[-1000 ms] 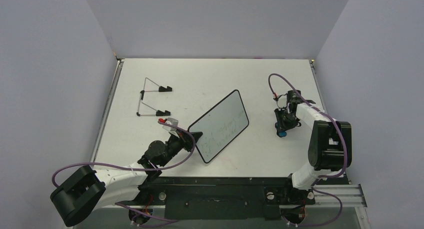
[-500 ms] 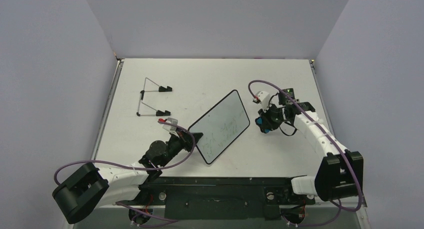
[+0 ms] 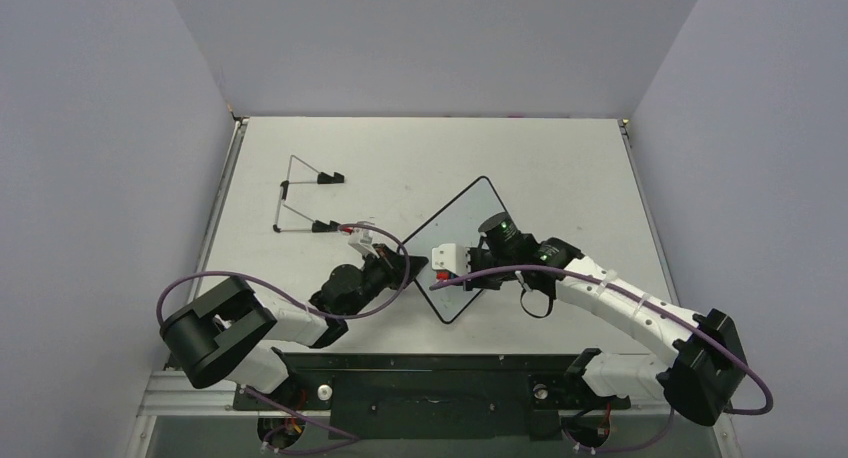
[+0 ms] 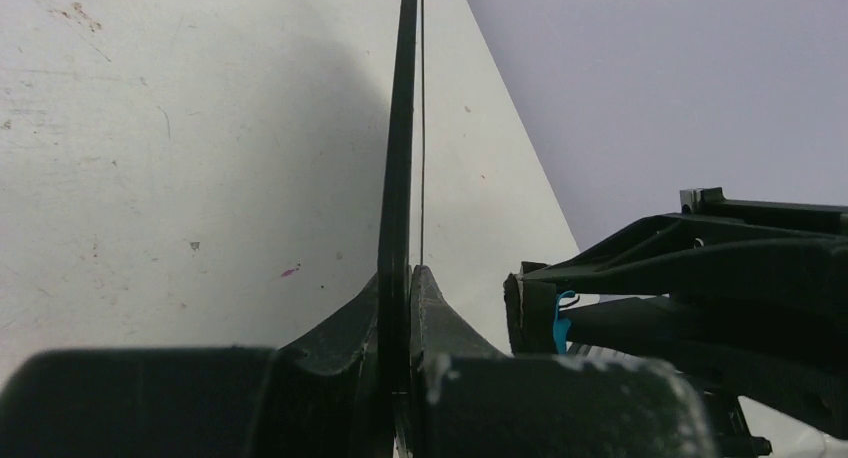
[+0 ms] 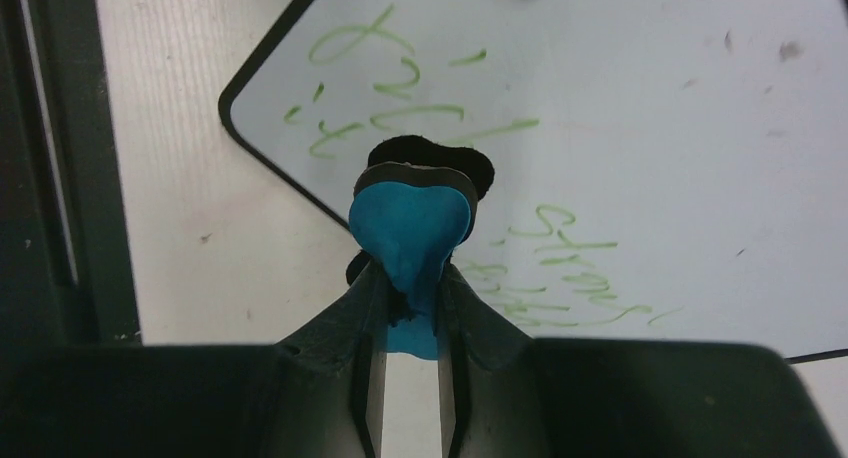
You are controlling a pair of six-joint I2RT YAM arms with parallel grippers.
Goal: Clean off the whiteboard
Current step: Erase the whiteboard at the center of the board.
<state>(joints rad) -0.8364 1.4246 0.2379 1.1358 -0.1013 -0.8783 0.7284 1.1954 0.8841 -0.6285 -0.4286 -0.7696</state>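
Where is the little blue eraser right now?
In the right wrist view, the blue eraser is pinched in the right gripper, over the green writing on the whiteboard, close to one rounded corner. The left gripper clamps the board's edge.

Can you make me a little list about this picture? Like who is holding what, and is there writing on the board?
whiteboard: held at one edge by the left gripper
left gripper: shut on the whiteboard
right gripper: shut on the blue eraser
blue eraser: over the board's face, beside the green writing; cannot tell if it touches
green writing: two patches, not wiped off
wire stand: on the table, far left, apart from the board
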